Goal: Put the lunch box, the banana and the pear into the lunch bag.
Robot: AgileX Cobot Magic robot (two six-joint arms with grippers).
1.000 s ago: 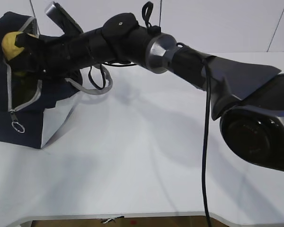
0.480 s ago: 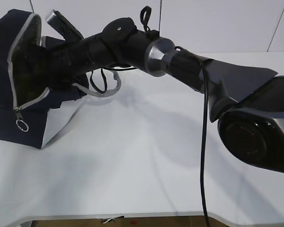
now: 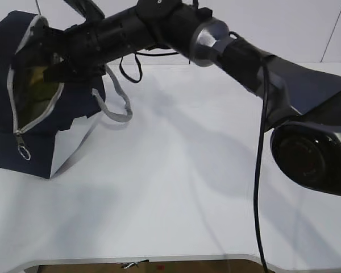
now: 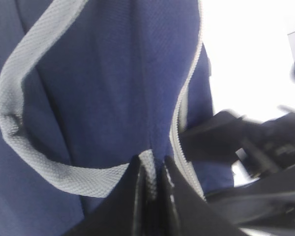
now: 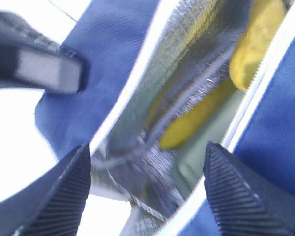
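While the navy lunch bag (image 3: 31, 122) stands open at the table's (image 3: 176, 187) left end, the right gripper (image 5: 146, 189) hangs empty and spread wide over its mouth, the left gripper (image 4: 151, 189) pinches the bag's handle strap, and banana (image 5: 196, 118) and pear (image 5: 255, 39) lie inside against the silvery lining.

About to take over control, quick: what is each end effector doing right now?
Left end effector: shut on the lunch bag, pinching its handle strap.
Right end effector: open, empty, over the bag's opening.
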